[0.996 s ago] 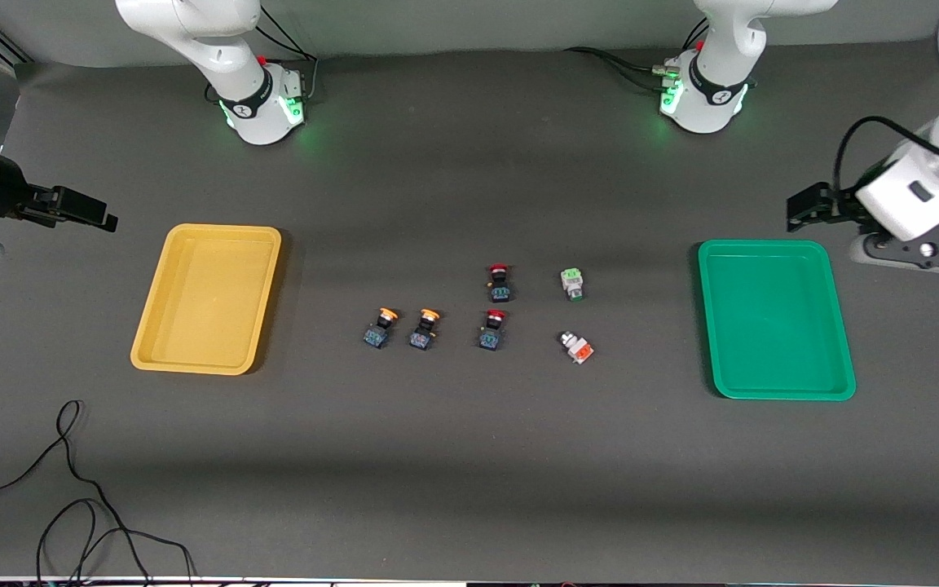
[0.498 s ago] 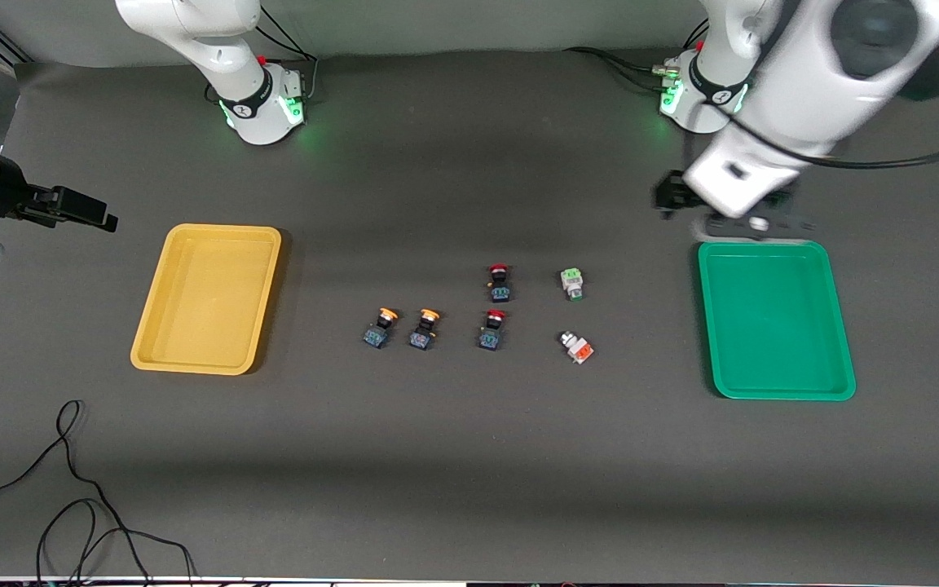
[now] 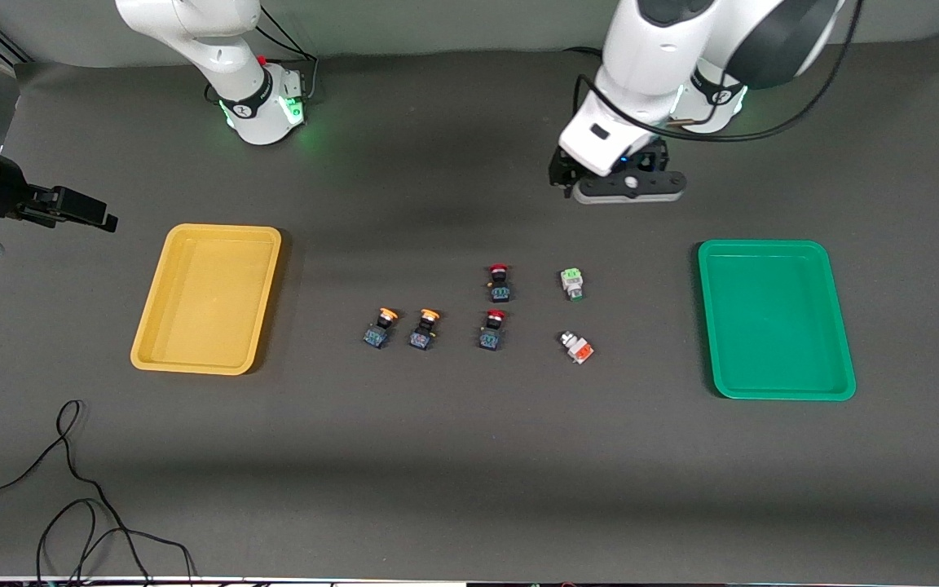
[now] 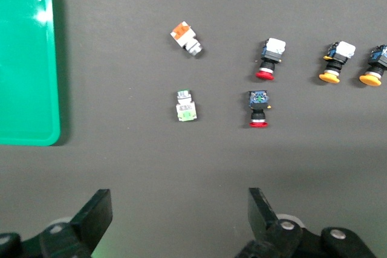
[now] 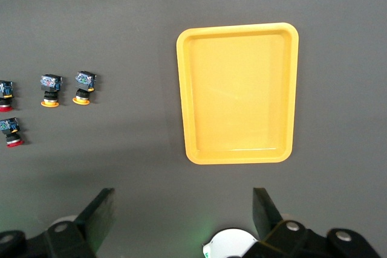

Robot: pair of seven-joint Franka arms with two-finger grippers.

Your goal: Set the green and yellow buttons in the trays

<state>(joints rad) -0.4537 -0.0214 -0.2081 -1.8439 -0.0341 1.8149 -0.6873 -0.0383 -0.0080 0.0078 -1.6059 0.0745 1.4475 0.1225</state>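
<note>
1. Dark grey cloth covered the whole table point(image 3: 469, 456) in the front view, with a loose black cable point(image 3: 70, 489) curled at the corner nearest the camera toward the right arm's end. The yellow tray point(image 3: 161, 326) lay toward the right arm's end and the green tray point(image 3: 836, 359) toward the left arm's end, both with their long sides running from the bases toward the camera. Between them, two yellow buttons point(image 3: 381, 327) point(image 3: 425, 327) stood side by side, caps pointing toward the bases. The green button point(image 3: 572, 283) lay nearer the green tray, its long axis running the same way. Two red-capped switches point(image 3: 499, 281) point(image 3: 492, 329) and an orange-and-white switch point(image 3: 577, 347) lay among them. The left gripper point(image 3: 567, 181) hung over bare cloth between the left base and the green button. The right gripper point(image 3: 82, 209) waited off past the yellow tray.

2. From the left wrist view, the left gripper point(image 4: 179, 219) had its fingers point(image 4: 97, 216) wide apart, holding nothing. The green button point(image 4: 186, 106) lay near the middle of the cloth, apart from everything, with the green tray point(image 4: 53, 89) at the frame's edge.

3. From the right wrist view, the right gripper point(image 5: 183, 212) was likewise spread and empty over bare cloth beside the yellow tray point(image 5: 237, 156). Both yellow buttons point(image 5: 51, 89) point(image 5: 84, 86) showed well apart from that tray.
</note>
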